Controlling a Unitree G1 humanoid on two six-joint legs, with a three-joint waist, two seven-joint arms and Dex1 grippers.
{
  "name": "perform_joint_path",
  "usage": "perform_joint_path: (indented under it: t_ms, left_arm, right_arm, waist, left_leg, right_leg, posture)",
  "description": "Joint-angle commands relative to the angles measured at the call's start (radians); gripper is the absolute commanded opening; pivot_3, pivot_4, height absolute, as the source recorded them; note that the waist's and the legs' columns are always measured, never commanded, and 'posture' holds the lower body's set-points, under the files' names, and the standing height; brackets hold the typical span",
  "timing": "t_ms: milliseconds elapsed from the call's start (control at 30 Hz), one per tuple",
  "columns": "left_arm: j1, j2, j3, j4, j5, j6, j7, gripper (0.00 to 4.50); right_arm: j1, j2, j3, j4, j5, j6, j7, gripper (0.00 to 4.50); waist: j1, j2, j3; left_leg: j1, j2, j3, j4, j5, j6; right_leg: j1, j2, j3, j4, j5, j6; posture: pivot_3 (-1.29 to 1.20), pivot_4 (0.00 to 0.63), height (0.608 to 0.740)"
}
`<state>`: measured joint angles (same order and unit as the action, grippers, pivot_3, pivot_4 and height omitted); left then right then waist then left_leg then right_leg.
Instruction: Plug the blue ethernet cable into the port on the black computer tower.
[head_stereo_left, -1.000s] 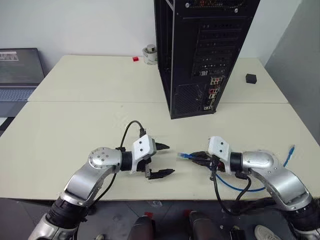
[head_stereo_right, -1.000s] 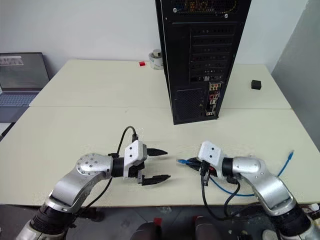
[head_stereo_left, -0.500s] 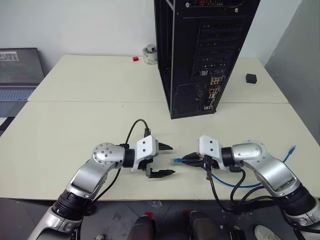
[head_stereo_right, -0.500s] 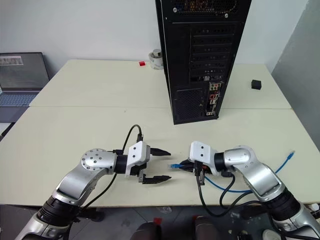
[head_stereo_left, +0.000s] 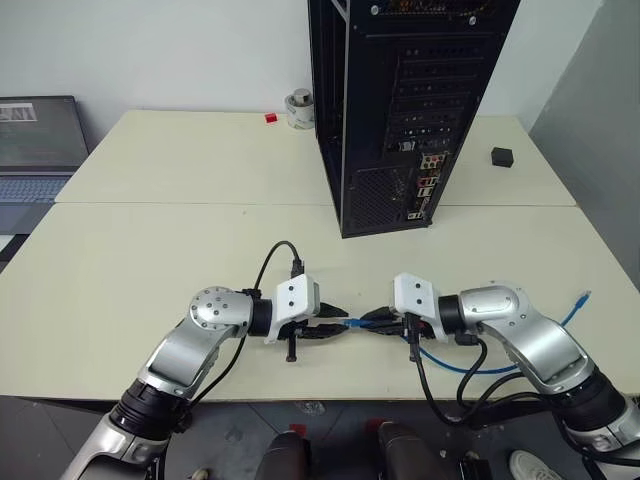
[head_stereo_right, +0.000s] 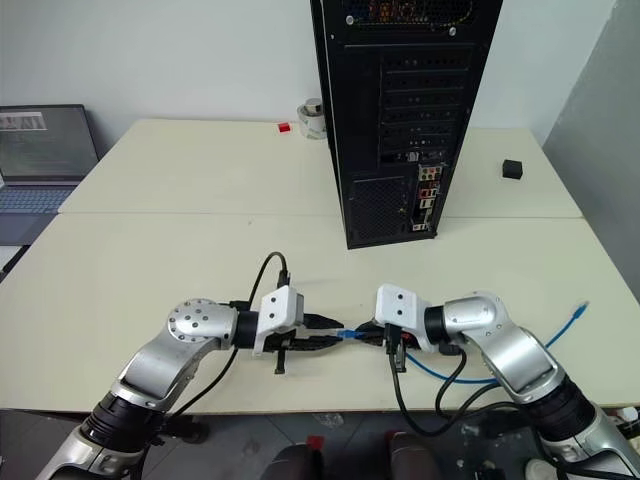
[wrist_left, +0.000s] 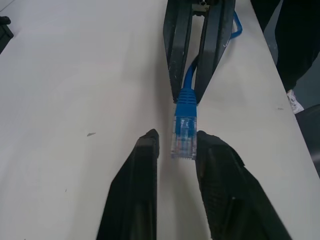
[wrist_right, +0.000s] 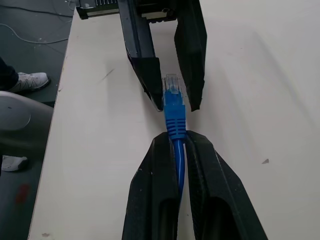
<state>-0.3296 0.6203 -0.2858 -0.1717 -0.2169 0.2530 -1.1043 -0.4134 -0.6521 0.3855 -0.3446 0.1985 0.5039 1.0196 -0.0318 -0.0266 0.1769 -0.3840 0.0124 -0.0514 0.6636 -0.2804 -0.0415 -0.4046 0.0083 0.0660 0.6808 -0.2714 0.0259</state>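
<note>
**Plug handoff between grippers, front edge of table**

The right gripper (wrist_right: 174, 145) is pinching the blue ethernet cable (wrist_right: 175, 117) on the cord just behind the boot, holding the plug out toward the left arm. The left gripper (wrist_left: 175, 142) is closing narrow around the clear plug, fingers (wrist_left: 147, 145) sitting at either side of it; whether they are actually squeezing it yet is hard to tell. Both are hovering low over the cream table (head_stereo_left: 150, 240), well short of the black computer tower (head_stereo_left: 400, 110).

Handling, as a judgement: cable is looking light and floppy, so gripping far back would let the plug droop; better hold is the stiff boot or plug body. Plug is small, hard, smooth plastic, likely slippery, and the clip tab is probably fragile.

Looks: bright blue thin cord, ribbed blue boot, clear-bluish plug. Slack is looping across the table top by the right arm, far end (head_stereo_left: 583, 297) lying near the right edge. The port on the tower's rear is too small to pick out.
</note>
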Motion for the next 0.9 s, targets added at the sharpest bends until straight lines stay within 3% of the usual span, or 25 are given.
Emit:
perform_joint_path:
  t_ms: [33,267,467,700,800,900]
  left_arm:
    - [-0.009,-0.007,0.0,-0.005,0.013,-0.021,0.008,0.28]
    - [0.001,-0.015,0.009,-0.003,0.022,-0.037,0.021,0.26]
    - [0.026,-0.03,0.025,-0.021,0.011,-0.091,0.03,0.26]
    - [0.122,-0.026,0.026,-0.091,0.037,-0.158,0.074,0.26]
    - [0.145,-0.056,0.028,-0.076,0.13,-0.298,0.171,0.26]
    - [0.144,-0.067,0.032,-0.021,0.267,-0.504,0.282,0.26]
  right_arm:
    - [-0.019,0.012,-0.004,-0.024,0.004,-0.019,0.01,0.01]
    - [-0.022,0.01,0.001,-0.026,-0.009,-0.032,0.03,0.01]
    - [-0.03,-0.016,-0.018,-0.023,-0.001,-0.06,0.074,1.74]
    - [-0.014,-0.146,-0.201,-0.093,0.179,0.103,0.144,3.44]
    - [0.019,-0.134,-0.294,-0.134,0.306,0.229,0.102,4.17]
    - [0.038,-0.098,-0.343,-0.16,0.378,0.309,0.035,4.5]
  waist:
    - [0.0,0.0,0.0]
    - [0.0,0.0,0.0]
    - [0.0,0.0,0.0]
    - [0.002,0.0,0.0]
    - [0.002,0.0,0.0]
    - [0.002,0.0,0.0]
  left_leg:
    - [0.0,0.0,0.0,0.0,0.0,0.0]
    - [0.0,0.0,0.0,0.0,0.0,0.0]
    - [0.0,0.0,0.0,0.0,0.0,0.0]
    - [0.0,-0.001,0.0,0.0,0.0,0.0]
    - [0.0,0.0,-0.001,0.0,0.0,0.0]
    - [0.0,0.0,-0.001,0.0,0.0,0.0]
  right_leg:
    - [0.0,0.0,0.0,0.0,0.0,0.0]
    - [0.0,0.0,0.0,0.0,0.0,0.0]
    - [0.0,0.0,0.0,0.0,0.0,0.0]
    - [0.0,-0.002,0.0,0.0,0.0,0.0]
    - [0.0,-0.002,-0.001,0.0,0.0,0.0]
    - [0.0,-0.003,0.0,0.0,0.0,0.0]
  posture:
    - [0.0,0.15,0.74]
    - [0.0,0.15,0.74]
    - [0.0,0.15,0.74]
    - [0.0,0.15,0.74]
    - [0.0,0.15,0.74]
    - [0.0,0.15,0.74]
